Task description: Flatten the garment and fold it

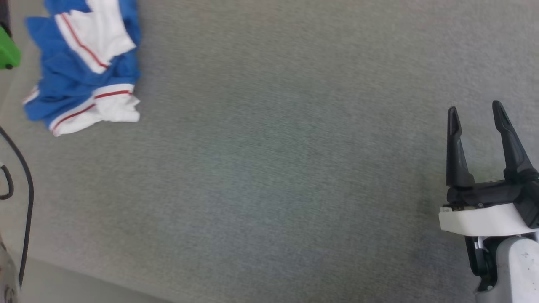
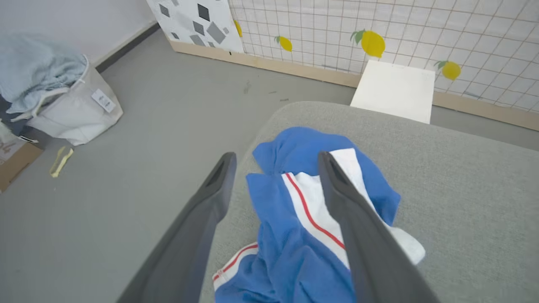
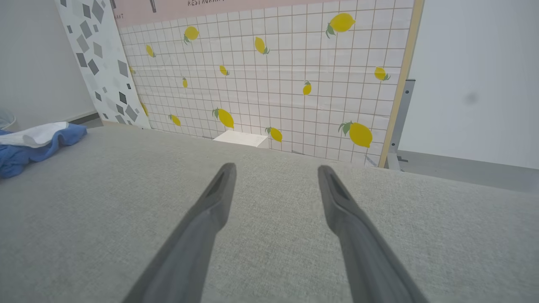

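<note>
The garment lies crumpled in a heap at the far left of the grey padded table, blue with white panels and thin red stripes. In the left wrist view the garment is bunched near the table's rounded corner, and my left gripper hangs above it, open, its fingers apart with nothing between them. My right gripper stands open at the lower right, far from the cloth. From the right wrist view my right gripper hovers over bare table, and the garment shows at the far left.
A green object sits at the left edge, and a black cable hangs beside the table. On the floor stand a white laundry bag with pale blue cloth and a white box by the lemon-patterned wall.
</note>
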{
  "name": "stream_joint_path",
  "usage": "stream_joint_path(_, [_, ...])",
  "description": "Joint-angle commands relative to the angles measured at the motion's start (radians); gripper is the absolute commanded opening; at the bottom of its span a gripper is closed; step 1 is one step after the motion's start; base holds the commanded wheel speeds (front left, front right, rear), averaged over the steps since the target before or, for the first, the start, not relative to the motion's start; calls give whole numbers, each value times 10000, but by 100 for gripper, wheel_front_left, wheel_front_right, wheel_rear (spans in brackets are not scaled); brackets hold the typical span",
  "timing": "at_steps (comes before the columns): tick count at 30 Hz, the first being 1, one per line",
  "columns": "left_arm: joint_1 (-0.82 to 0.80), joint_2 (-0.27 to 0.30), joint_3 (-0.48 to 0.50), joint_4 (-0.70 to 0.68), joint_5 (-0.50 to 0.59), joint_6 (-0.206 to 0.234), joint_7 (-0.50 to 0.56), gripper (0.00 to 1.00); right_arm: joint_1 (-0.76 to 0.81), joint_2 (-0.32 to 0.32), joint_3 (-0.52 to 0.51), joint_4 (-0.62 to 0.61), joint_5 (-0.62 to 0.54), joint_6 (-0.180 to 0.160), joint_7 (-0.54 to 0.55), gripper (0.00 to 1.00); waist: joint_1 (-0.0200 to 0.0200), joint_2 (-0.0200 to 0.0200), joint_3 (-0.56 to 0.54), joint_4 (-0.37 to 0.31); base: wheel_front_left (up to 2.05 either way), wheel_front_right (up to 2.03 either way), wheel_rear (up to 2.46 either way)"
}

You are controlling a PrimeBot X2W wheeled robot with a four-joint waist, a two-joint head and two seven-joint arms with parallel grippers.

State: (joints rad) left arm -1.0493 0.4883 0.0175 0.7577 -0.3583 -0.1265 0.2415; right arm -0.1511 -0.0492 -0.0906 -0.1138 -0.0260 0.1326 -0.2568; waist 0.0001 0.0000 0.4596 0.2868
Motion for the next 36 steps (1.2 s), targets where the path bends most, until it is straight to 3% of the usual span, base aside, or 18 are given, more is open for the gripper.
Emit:
stream_joint_path(1, [-123,98,-364,143,-388,-36,653,100,-192,-10,11,-83,-56,-19,-49,100,-1,0,846,-873,0,0,0])
stream_joint_path(11, [319,1432,-2232,-51,-3856,-40,5058,100,-404,-10,9,-354,-50,-19,-49,100,-1,0,1515,-1422,0,0,0])
stream_joint_path(15, [519,1752,-2652,81,-4308,-41,5583,100,-444,-10,34,-385,-60,-19,-49,100,-1,0,1654,-1477,0,0,0])
stream_joint_path(21, [679,1845,-3227,486,-4366,-41,5492,98,-501,-10,77,-306,-59,-19,-49,100,-1,0,1569,-1490,0,0,0])
stream_joint_path(22, [681,1874,-3287,544,-4394,-41,5471,0,-513,-10,85,-296,-55,-19,-49,100,-1,0,1519,-1493,0,0,0])
stream_joint_path(29, [536,2304,-3674,410,-4574,-41,4902,0,-374,-10,56,-111,66,-19,-49,100,-1,0,651,-1403,0,0,0])
stream_joint_path(36, [106,2879,-4543,-867,-4850,-42,4207,0,72,-10,55,157,416,-19,-49,100,-1,0,-844,-1160,0,0,0])
